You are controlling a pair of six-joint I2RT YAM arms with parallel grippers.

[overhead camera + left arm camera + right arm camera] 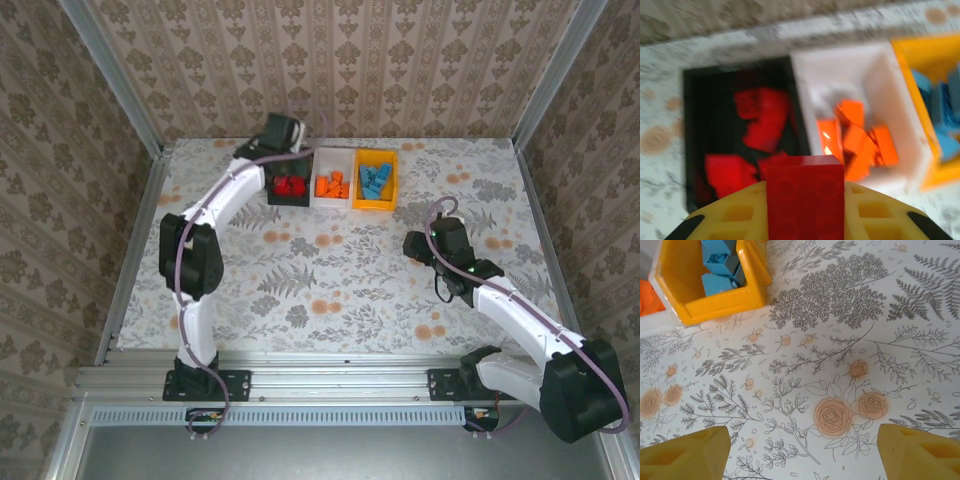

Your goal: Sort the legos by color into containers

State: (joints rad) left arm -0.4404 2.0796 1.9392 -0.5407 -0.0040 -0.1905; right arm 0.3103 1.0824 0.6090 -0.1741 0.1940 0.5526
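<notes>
Seen from above, a counter (330, 285) covered in a grey and orange floral print carries three small open rectangular bins, set side by side in a row near its far edge. A black plastic bin (288, 201) is on the left, a white plastic bin (332, 204) in the middle and an orange-yellow plastic bin (374, 206) on the right. Small red bricks (291, 186) lie in the black bin, orange bricks (331, 184) in the white one and blue bricks (375, 179) in the orange-yellow one. The white left arm (225, 200) reaches from the near edge to the black bin. Its wrist camera, somewhat blurred, looks down into the black and white bins. At the bottom of that view the left pincer (805, 212) is closed on a square red plastic brick (805, 182) with four faint round studs, gripped between yellow fingers (727, 215). The brick hangs over the near edge of the black bin, above the loose red bricks. The right arm (520, 315) bends in over the right side of the counter, well apart from the bins. The right pincer (805, 452) is spread wide, its two yellow fingertips at the lower corners of its wrist view, above printed roses and ferns. The upper left corner of that view holds the orange-yellow bin with blue bricks inside.
</notes>
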